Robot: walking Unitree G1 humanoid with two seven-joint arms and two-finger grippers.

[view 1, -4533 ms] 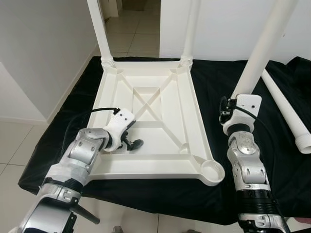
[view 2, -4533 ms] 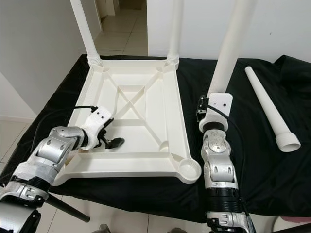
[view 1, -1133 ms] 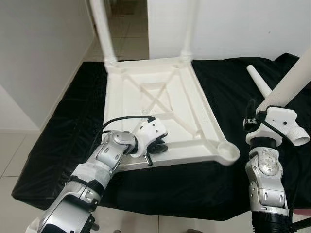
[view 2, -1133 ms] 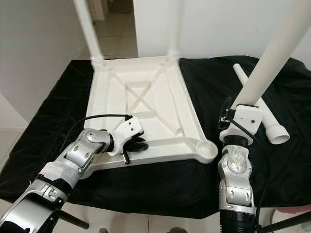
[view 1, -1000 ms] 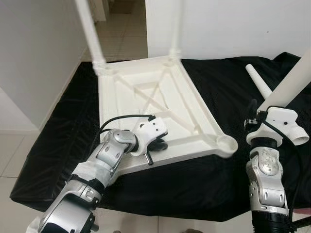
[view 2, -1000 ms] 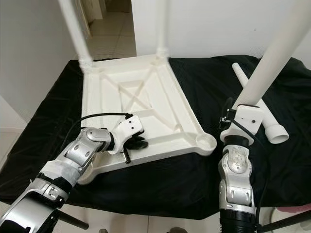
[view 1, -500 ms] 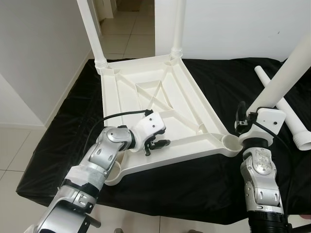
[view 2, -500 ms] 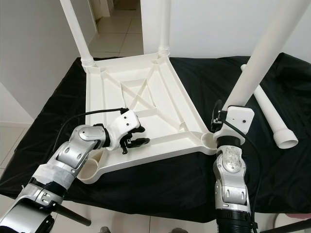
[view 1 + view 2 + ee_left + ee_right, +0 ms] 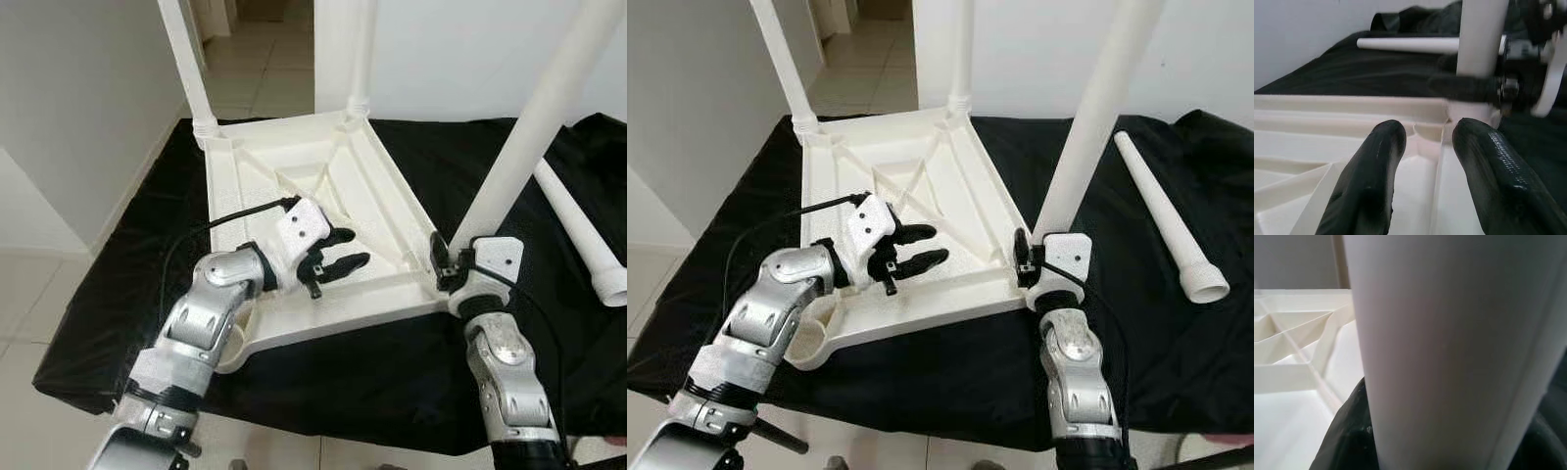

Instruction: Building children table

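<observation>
White plastic makes up the whole kit: the tabletop (image 9: 294,186) lies upside down on a black cloth (image 9: 127,264), its ribbed underside facing up. Two legs (image 9: 186,59) already stand in the far corner sockets, so the build looks about half done. The right gripper (image 9: 453,272) is clamped around a third leg (image 9: 519,137), holding it upright with its lower end at the near right corner socket of the tabletop; whether the end is fully seated cannot be told, and the right wrist view shows little beyond the pale tube held between the dark fingers. The left gripper (image 9: 338,253) hangs just above the ribbed underside near the middle of the tabletop, its two fingers (image 9: 1371,176) spread apart and holding nothing. The near left corner socket (image 9: 235,345) sits empty at the edge of the cloth. A fourth leg (image 9: 1161,211) lies loose on the cloth, well apart on the right. What seems left is pressing the third leg home, then fetching and fitting the fourth.
</observation>
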